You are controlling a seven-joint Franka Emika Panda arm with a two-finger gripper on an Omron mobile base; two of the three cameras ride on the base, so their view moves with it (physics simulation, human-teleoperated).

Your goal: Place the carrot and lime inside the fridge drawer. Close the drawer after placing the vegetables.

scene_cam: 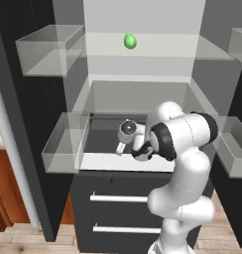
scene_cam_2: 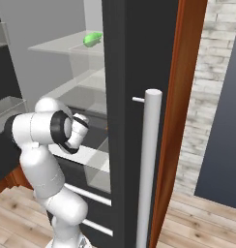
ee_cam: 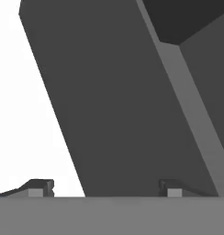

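Two small dark fingertips (ee_cam: 40, 187) of the gripper (ee_cam: 106, 189) stand wide apart, with nothing between them. The gripper points down over the drawer (scene_cam: 100, 133), most likely so it can drop things in or reach the front to push. The drawer is pulled out and open. It is a wide, flat, dark grey tray with a smooth floor and a pale front edge (scene_cam: 118, 161). Where the carrot lies cannot be told. Just left of the drawer hangs a clear bin (scene_cam: 63, 144), boxy and see-through like glass. Far up on a pale shelf (scene_cam: 143, 54) sits a bright green oval (scene_cam: 130, 40), smooth and shiny. It looks to be the lime.
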